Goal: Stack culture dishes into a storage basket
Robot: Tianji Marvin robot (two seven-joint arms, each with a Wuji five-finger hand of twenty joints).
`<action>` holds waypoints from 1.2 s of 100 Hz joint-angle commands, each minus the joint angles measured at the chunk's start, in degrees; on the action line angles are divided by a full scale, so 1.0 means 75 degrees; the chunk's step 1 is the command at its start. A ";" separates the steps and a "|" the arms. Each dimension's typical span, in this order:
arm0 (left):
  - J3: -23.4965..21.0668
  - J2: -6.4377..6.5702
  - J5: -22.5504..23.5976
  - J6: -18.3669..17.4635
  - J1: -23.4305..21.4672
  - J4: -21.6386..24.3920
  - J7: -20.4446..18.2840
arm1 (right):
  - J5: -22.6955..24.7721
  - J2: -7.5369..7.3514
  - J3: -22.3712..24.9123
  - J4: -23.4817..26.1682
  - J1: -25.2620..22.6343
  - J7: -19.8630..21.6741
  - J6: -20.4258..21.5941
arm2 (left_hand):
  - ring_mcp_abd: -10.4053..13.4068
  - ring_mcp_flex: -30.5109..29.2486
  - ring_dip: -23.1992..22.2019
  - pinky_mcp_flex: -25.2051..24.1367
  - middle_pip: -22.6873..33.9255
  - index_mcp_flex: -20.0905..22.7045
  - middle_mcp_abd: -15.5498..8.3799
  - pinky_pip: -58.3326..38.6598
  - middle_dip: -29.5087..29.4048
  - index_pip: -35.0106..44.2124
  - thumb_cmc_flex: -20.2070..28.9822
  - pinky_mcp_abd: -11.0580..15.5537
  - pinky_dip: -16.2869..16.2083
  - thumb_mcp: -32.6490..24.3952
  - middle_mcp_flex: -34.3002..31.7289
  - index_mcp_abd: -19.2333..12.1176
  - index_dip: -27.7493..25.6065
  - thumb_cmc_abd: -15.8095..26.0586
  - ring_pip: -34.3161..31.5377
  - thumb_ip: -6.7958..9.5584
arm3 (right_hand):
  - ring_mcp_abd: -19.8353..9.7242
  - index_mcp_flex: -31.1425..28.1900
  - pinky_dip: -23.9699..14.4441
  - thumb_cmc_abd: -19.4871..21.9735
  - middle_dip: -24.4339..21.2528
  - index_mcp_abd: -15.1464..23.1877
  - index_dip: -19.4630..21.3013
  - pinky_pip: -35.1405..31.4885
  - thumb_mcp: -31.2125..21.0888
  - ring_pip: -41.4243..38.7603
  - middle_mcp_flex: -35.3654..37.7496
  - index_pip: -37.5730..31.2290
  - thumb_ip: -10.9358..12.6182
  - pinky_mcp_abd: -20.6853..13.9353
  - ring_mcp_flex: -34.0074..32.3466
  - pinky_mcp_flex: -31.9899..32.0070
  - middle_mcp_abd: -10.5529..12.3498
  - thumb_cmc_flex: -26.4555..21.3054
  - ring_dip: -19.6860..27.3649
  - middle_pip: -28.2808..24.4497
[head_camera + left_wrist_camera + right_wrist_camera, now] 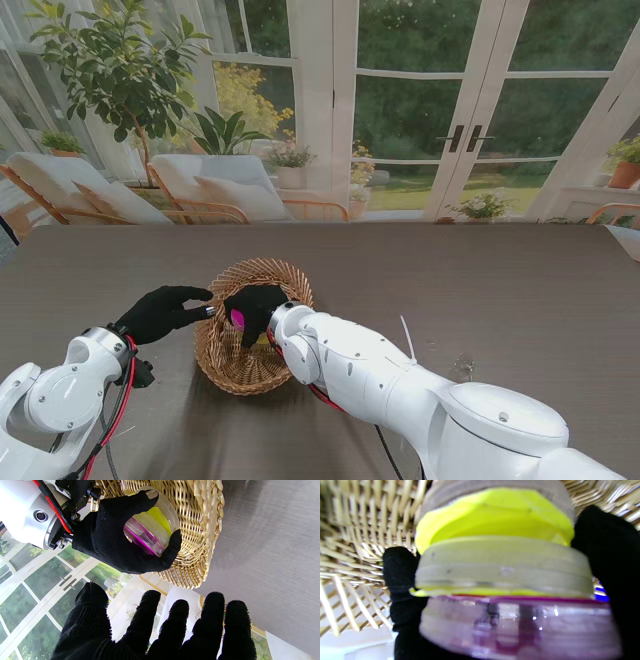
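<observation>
From the stand's view, our right hand (255, 305) reaches into the round woven wicker basket (250, 325) on the grey-brown bench (480, 290), gripping a stack of clear plastic culture dishes with magenta and yellow layers (238, 319). Our left hand (160, 312) hovers just beside the basket's left rim, holding nothing; the fingers look loosely spread. Most of the stack is hidden here by the right hand.

The left wrist view shows the dishes (150, 533) pinched between thumb and fingers of the right hand (120, 535), inside the basket (200, 530). Left fingers (147, 622) are apart and empty.

The right wrist view is close and blurred: stack (502, 580) against wicker (357, 530). We judge the dishes light, rigid, slick and brittle, with lids that could slide; holding the side walls seems safest. Whether the stack touches the basket floor, and how many dishes it holds, we cannot tell.
</observation>
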State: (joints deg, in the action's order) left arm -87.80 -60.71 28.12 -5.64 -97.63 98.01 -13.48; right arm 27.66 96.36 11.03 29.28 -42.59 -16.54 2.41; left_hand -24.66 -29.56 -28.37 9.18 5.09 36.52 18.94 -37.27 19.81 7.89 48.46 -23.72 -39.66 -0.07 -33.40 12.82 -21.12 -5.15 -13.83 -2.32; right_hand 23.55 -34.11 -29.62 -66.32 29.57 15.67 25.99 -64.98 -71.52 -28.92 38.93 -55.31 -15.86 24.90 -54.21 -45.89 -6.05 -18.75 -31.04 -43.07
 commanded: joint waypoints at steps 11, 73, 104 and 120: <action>-0.0013 -0.0030 -0.0016 -0.0028 -0.0013 0.0000 -0.0147 | 0.0132 0.0010 -0.0077 0.0041 0.0019 0.0112 0.0067 | -0.0179 0.0086 0.0022 -0.0069 -0.0052 0.0089 0.0077 -0.0138 -0.0105 0.0046 0.0247 -0.0111 -0.0095 0.0123 -0.0013 0.0018 -0.0028 0.0267 0.0109 0.0227 | -0.1861 0.0506 -0.0410 0.0758 0.0284 -0.0328 0.0284 0.0112 -0.0885 -0.0966 -0.0557 -0.0236 0.0882 -0.0794 0.0262 0.0996 0.0268 -0.0687 -0.0023 -0.0447; 0.0023 -0.0021 -0.0016 -0.0066 0.0032 -0.0066 -0.0179 | 0.0369 -0.0072 -0.0220 0.0183 0.0114 0.0220 0.0007 | -0.0196 0.0088 0.0023 -0.0073 -0.0055 0.0088 0.0089 -0.0136 -0.0106 0.0044 0.0256 -0.0113 -0.0097 0.0121 -0.0008 0.0026 -0.0027 0.0267 0.0112 0.0227 | -0.1608 0.0995 -0.0397 0.0998 0.0162 -0.0325 0.0220 0.0342 -0.0522 -0.0852 -0.1374 0.0005 0.0792 -0.0801 0.1275 0.2150 0.0161 -0.0065 0.0287 -0.0326; 0.0042 -0.0020 -0.0018 -0.0089 0.0056 -0.0098 -0.0177 | 0.0436 -0.0110 -0.0256 0.0257 0.0131 0.0271 -0.0065 | -0.0186 0.0074 0.0019 -0.0066 -0.0053 0.0086 0.0087 -0.0141 -0.0105 0.0043 0.0256 -0.0114 -0.0100 0.0122 -0.0011 0.0048 -0.0027 0.0266 0.0104 0.0227 | -0.1411 0.1392 -0.0177 0.1151 0.0004 -0.0323 0.0072 0.0920 -0.0196 -0.0311 -0.1838 0.0316 0.0694 -0.0544 0.1693 0.2607 0.0096 0.0407 0.0597 -0.0146; 0.0055 -0.0016 -0.0019 -0.0093 0.0071 -0.0113 -0.0192 | 0.0467 -0.0139 -0.0273 0.0308 0.0136 0.0315 -0.0122 | -0.0194 0.0078 0.0020 -0.0069 -0.0055 0.0087 0.0084 -0.0141 -0.0105 0.0043 0.0255 -0.0112 -0.0100 0.0121 -0.0009 0.0033 -0.0026 0.0271 0.0107 0.0227 | -0.1327 0.1612 -0.0122 0.1203 -0.0117 -0.0313 0.0012 0.1120 -0.0070 -0.0097 -0.2037 0.0456 0.0642 -0.0429 0.1875 0.2792 0.0084 0.0629 0.0699 -0.0027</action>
State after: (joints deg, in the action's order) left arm -87.45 -60.69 28.13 -6.24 -97.05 97.20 -13.71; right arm 30.75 95.36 9.18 31.09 -41.64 -15.09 1.61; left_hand -24.67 -29.56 -28.37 9.18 5.09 36.55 18.94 -37.27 19.81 7.89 48.46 -23.72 -39.66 -0.07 -33.40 12.82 -21.12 -5.15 -13.83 -2.32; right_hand 14.72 -24.82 -31.09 -58.40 29.67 13.62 26.80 -57.80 -71.67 -30.18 26.17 -52.48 -13.53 19.84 -41.83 -45.67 -5.06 -15.81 -26.28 -43.88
